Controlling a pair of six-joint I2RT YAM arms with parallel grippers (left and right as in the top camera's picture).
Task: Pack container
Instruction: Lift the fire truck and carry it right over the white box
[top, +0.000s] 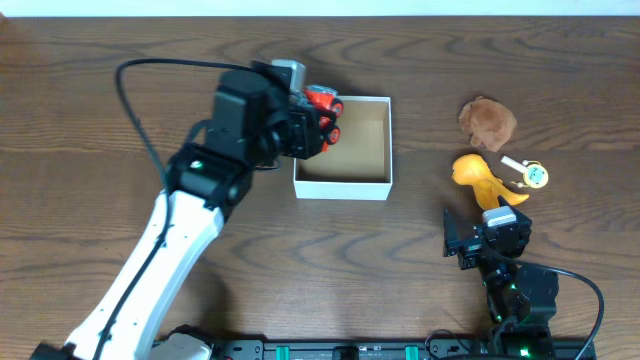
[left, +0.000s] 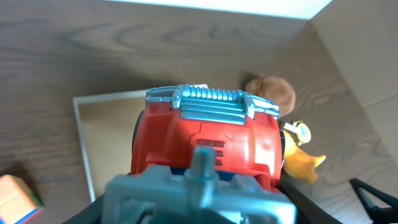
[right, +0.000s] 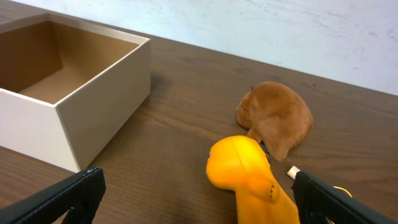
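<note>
Dark wood-grain tabletop (top: 80, 120) is seen throughout. At the left, the left gripper (top: 316, 120) is clamped part-way shut on a red plastic toy truck with a grey grille (left: 211, 140), and its fingers are mostly hidden behind the truck. The truck is held over the far-left corner of the square white cardboard container with a tan inside (top: 345, 187), whose floor is seen open. Past a free strip of table, a brown plush lump (top: 487, 122) and an orange plastic figure (top: 478, 178), its shape hard to read, are reached. The right gripper (top: 483, 232) is spread wide, nothing held, just short of that figure.
</note>
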